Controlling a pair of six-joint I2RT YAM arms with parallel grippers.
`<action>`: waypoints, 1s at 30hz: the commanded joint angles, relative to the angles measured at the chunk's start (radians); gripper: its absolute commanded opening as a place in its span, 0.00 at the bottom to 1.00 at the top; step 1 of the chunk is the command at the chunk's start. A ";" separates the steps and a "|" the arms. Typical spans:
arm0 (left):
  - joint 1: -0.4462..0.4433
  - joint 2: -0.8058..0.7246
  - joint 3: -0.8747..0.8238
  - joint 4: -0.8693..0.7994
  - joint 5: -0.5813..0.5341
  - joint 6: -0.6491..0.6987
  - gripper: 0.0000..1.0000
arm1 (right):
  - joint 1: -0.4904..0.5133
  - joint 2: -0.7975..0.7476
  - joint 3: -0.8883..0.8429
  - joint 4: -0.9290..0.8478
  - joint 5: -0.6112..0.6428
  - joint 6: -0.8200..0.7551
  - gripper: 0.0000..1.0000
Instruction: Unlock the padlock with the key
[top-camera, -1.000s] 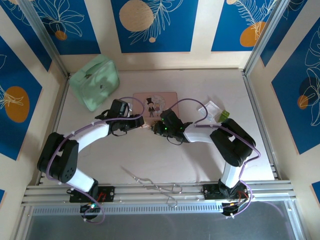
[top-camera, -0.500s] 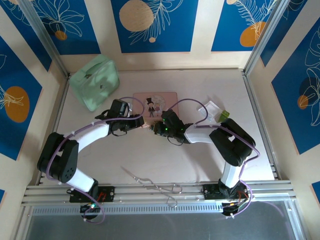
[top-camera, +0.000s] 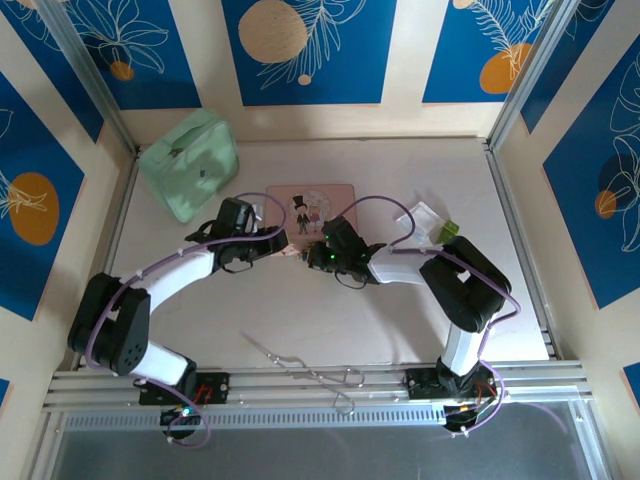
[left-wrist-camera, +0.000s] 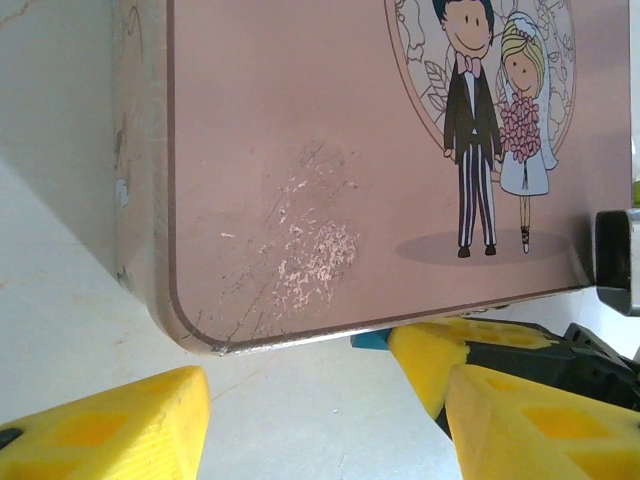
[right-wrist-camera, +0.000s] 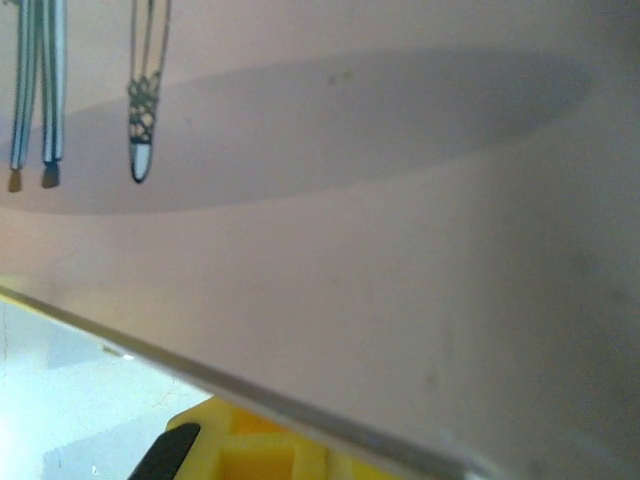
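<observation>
Padlock (left-wrist-camera: 368, 341): judged to be the small blue-teal bit peeping out at the near edge of the pink tin (left-wrist-camera: 300, 150). It sits low on the surface (left-wrist-camera: 60, 330) and touches a yellow finger (left-wrist-camera: 428, 352) reaching in from the right. Its silvery body is hidden, so the shackle cannot be told as locked or freed.
Key: not made out anywhere; it is either too small to see or hidden where the two arms meet.
Left end effector (left-wrist-camera: 330, 425): fingers spread wide with nothing between them, just in front of the tin's near-left corner and beside the blue-teal bit.
Right end effector (top-camera: 312, 252): nose to nose with the left one at the tin's near edge. The yellow finger at the padlock is judged to be its own. Its fingers are closed; whether they are holding anything thin cannot be told.
Progress: judged early to middle. Both arms are gathered at the lock, but no key is seen in a keyhole and no freed shackle is seen. By this reading, what is left is to steady the lock, seat the key, turn it and release the shackle.
Tin lid: a cartoon groom in a dark suit and a bride with a bouquet; scuffs near the near-left corner.
Writing: none readable; no brand or label on the tin or the arms.
Surroundings: a green pouch (top-camera: 190, 165) at the far left, a thin wire tool (top-camera: 305, 368) near the arm bases, and a white packet (top-camera: 420, 218) at the right.
</observation>
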 joint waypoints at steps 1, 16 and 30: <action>-0.002 -0.011 0.002 -0.008 0.008 -0.003 0.64 | -0.002 0.073 -0.009 -0.231 -0.040 0.008 0.04; 0.000 -0.018 0.001 -0.010 0.011 0.004 0.64 | -0.009 0.108 0.026 -0.228 -0.011 -0.040 0.06; 0.000 -0.025 -0.003 -0.009 0.017 0.001 0.64 | -0.007 0.090 0.016 -0.186 0.013 -0.081 0.50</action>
